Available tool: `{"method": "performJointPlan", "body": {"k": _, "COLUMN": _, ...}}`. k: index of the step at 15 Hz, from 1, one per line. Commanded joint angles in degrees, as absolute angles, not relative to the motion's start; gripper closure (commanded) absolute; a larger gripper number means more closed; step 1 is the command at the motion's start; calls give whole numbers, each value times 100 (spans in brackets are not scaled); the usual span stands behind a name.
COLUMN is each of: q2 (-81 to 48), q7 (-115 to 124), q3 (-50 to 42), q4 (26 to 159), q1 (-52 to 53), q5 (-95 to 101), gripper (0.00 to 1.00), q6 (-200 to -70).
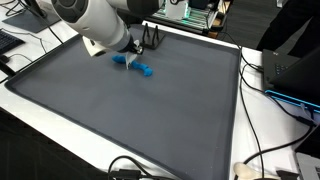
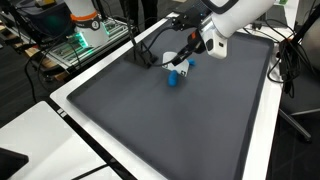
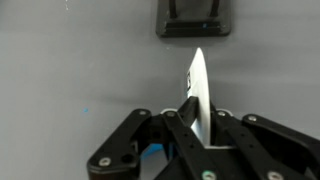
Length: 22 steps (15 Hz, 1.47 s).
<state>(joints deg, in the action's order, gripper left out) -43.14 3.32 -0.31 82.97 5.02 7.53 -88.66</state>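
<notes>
Gripping thin white piece (image 3: 197, 85) edge-on in end effector (image 3: 198, 125), fingers nearly closed. Pointing its long axis straight at black stand (image 3: 195, 18), dead ahead, apart. Hovering low over far side of desk (image 1: 150, 120), with long blue piece (image 2: 172, 78) just beneath.

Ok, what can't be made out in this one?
The white flat piece: in the wrist view, the gripper's fingers cover its held end.
The blue pieces: the wrist view shows only a sliver behind the gripper.
The black stand: cut off by the wrist view's top edge.
</notes>
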Motion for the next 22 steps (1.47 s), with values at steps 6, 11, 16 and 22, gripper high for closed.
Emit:
{"method": "performJointPlan", "body": {"k": 6, "q2": -4272, "q7": 348, "q3": 42, "q4": 8563, "q1": 435, "q5": 606, "gripper": 98, "q6": -8958}}
{"method": "performJointPlan", "body": {"k": 11, "q2": -4278, "q7": 530, "q3": 1, "q4": 8419, "q1": 460, "q5": 609, "gripper": 98, "q6": -9079}}
{"method": "performJointPlan", "body": {"k": 16, "q2": -4308, "q7": 703, "q3": -15, "q4": 8268, "q1": 477, "q5": 596, "gripper": 98, "q6": -9235}}
{"method": "performJointPlan", "body": {"k": 22, "q2": -4139, "q7": 808, "q3": -49, "q4": 8368, "q1": 450, "q5": 580, "gripper": 98, "q6": -9387}}
